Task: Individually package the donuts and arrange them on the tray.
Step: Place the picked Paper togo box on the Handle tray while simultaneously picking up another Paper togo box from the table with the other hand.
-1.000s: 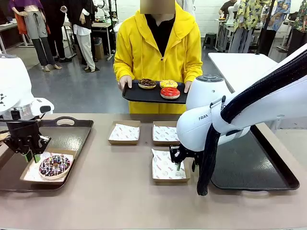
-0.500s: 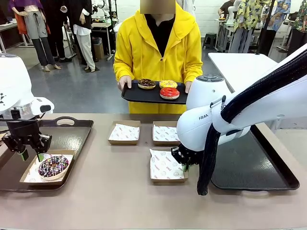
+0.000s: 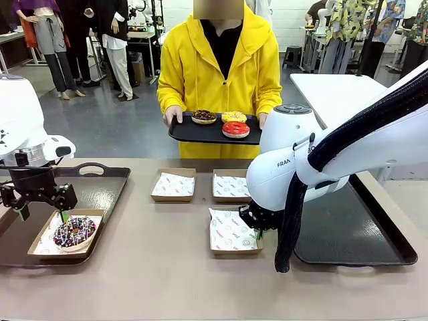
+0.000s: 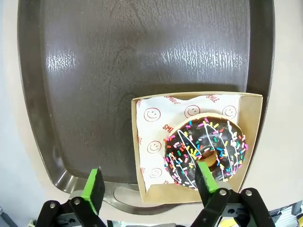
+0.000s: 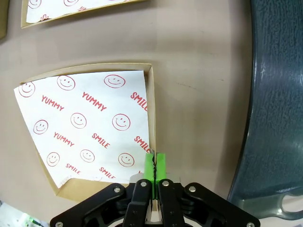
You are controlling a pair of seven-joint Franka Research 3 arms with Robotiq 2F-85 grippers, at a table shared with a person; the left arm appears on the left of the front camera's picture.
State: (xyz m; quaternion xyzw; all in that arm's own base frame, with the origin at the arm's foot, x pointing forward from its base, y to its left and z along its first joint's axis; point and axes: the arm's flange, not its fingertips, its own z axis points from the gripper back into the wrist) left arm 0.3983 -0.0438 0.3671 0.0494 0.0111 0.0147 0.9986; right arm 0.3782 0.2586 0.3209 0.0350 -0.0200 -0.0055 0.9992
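A chocolate donut with coloured sprinkles lies in a paper-lined cardboard box on the left tray. My left gripper hangs open just above the box's left side, holding nothing. My right gripper is shut on the right wall of an empty lined box at mid-table. Across the table a person holds a black tray with the dark chocolate, yellow-iced and red-iced donuts.
Two more empty lined boxes sit side by side at the table's far middle. A large dark tray lies bare to the right of my right gripper, partly behind the right arm.
My left gripper has opened, let go of the sprinkle donut's box and risen slightly. The right gripper has closed on the empty box's wall, and that box has shifted a little left.
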